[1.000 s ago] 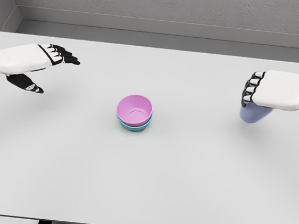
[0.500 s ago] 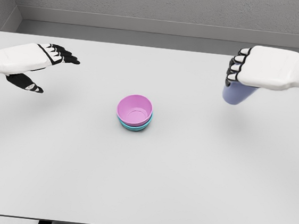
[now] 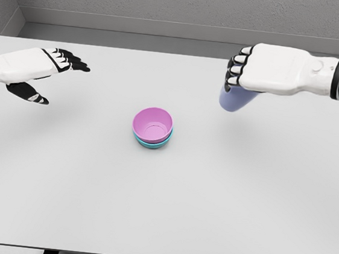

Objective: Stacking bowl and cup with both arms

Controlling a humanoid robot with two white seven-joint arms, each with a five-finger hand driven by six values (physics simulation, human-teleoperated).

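Here the right hand (image 3: 266, 69) is curled around the lavender cup (image 3: 236, 99), holding it above the white counter (image 3: 160, 211), right of the pink bowl (image 3: 153, 123) nested in a teal bowl (image 3: 152, 142). The left hand (image 3: 39, 71) hovers spread and empty at the counter's left. Grey walls rise behind.

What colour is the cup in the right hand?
Pale blue-violet cup, seen in the head view.

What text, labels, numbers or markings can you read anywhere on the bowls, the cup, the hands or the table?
None: no readable text in the head view.
Pink bowl, blue bowl under it: plain.
Lavender cup in the right hand: plain.
Left hand, table: unmarked.
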